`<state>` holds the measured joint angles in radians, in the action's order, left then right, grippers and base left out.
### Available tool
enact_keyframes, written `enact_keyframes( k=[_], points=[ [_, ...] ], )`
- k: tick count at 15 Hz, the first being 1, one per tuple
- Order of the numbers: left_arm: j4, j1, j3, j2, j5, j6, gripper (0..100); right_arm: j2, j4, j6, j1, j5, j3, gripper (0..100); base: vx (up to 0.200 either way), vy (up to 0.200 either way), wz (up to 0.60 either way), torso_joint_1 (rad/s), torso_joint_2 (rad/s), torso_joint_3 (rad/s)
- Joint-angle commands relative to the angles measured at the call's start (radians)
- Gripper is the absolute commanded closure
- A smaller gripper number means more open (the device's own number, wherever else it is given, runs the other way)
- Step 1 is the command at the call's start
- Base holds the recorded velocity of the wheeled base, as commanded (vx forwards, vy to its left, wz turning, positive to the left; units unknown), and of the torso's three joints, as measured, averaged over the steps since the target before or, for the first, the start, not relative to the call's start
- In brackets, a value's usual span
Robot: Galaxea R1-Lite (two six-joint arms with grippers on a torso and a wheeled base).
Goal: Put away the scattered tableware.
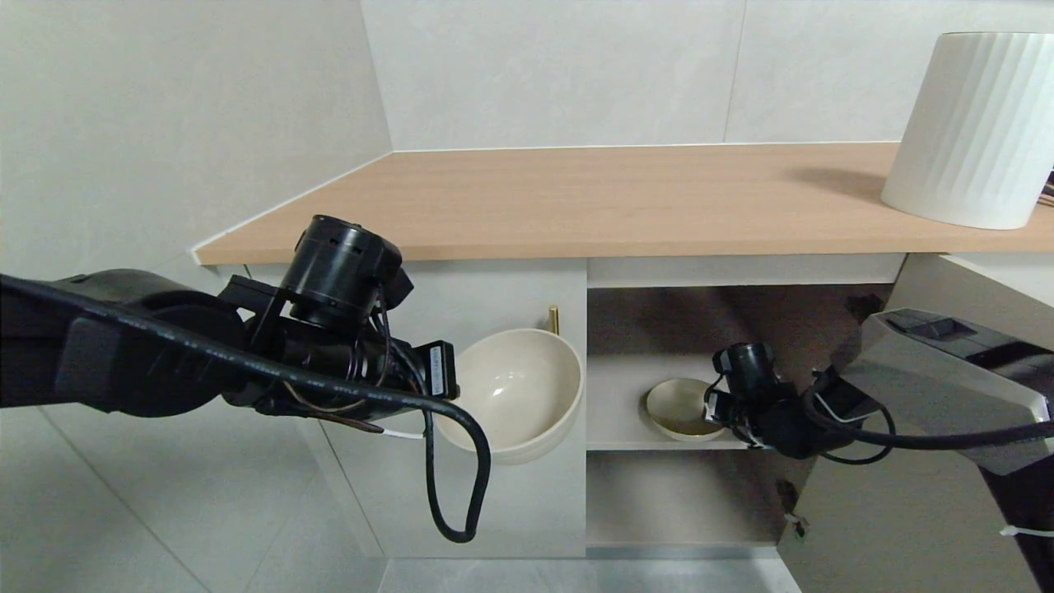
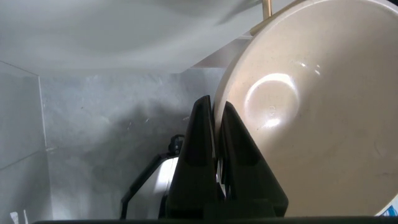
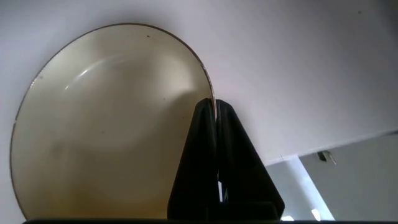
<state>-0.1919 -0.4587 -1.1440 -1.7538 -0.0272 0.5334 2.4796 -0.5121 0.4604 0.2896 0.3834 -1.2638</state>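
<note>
Gripping, left side: my left pincer [image 1: 450, 372] is clamped on the rim of the cream bowl [image 1: 515, 395]. In the left wrist view I see one finger on the inside of the rim and one on the outside.
Cream bowl: held in the air and tipped on its side with the hollow facing me. It hangs in front of the closed cupboard door [image 1: 494, 511], just below the brass knob [image 1: 553, 318].
Right side: my right pincer [image 1: 711, 408] is inside the open cupboard bay and pinches the edge of the small dish [image 1: 675, 406]. The fingers are closed on its thin rim.
Small dish: at the middle shelf [image 1: 617, 399], towards the front. I cannot tell whether it rests on the shelf or hangs just above it.
Desk: the wooden desk [image 1: 617, 198] runs above the cupboard. A white ribbed vessel [image 1: 976, 123] stands at its right end, well apart from both pincers.
</note>
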Motion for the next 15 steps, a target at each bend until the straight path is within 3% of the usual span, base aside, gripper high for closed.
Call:
enact_keyframes(
  k=[1,9,10,15],
  points=[
    [0.0,0.0,0.0,-0.004,0.0,0.0,100,0.024,0.001,0.0,0.0,0.002,-0.025,100,0.0,0.0,0.0,0.0,0.0,0.0],
    [0.0,0.0,-0.002,-0.015,0.001,0.002,100,0.022,-0.002,0.004,0.0,0.014,-0.04,100,0.0,0.0,0.0,0.0,0.0,0.0],
    [0.0,0.0,-0.002,-0.015,0.001,0.003,100,0.022,0.0,0.004,0.0,0.014,-0.04,0,0.0,0.0,0.0,0.0,0.0,0.0],
    [0.0,0.0,-0.003,-0.015,0.001,0.005,100,0.01,-0.003,0.011,0.0,0.018,-0.034,0,0.0,0.0,0.0,0.0,0.0,0.0]
  ],
)
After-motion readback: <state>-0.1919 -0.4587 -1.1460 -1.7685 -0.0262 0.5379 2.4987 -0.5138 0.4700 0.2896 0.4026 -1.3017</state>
